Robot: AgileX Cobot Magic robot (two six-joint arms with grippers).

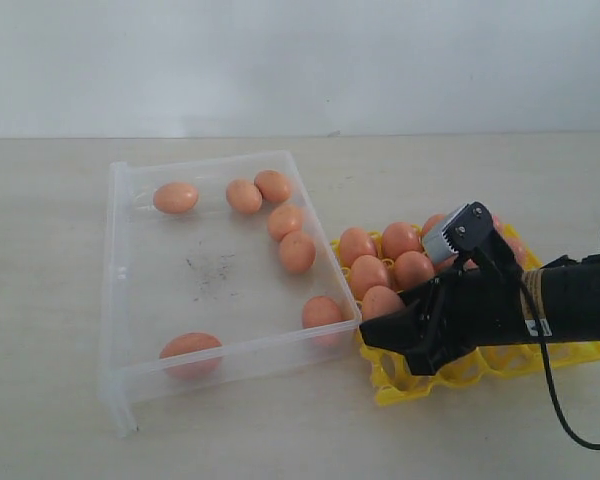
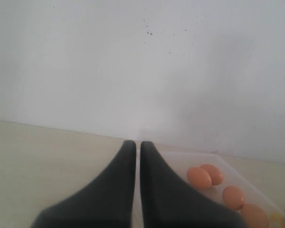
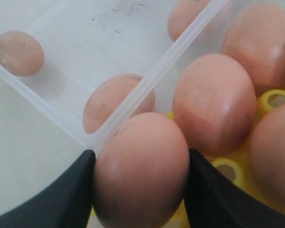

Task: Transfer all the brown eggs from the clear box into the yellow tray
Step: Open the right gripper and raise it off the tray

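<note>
I've got the R arm reaching in low from the right, with the R claw (image 3: 140,159) grasping one brown egg (image 3: 142,190) over the yellow tray's (image 1: 400,390) near-left corner, just beside the clear box (image 1: 120,300). 7 eggs (image 1: 175,197) lie in the box. L claw (image 2: 137,147) looks clenched and empty, tho the view's blurry.

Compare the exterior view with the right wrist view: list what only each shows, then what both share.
Exterior only: the whole clear box, all seven brown eggs in it, and the dark body of the right arm. Right wrist only: the right gripper pressed against both sides of the held egg. Both: the box's near corner, the corner egg inside it, and the yellow tray with eggs.
</note>
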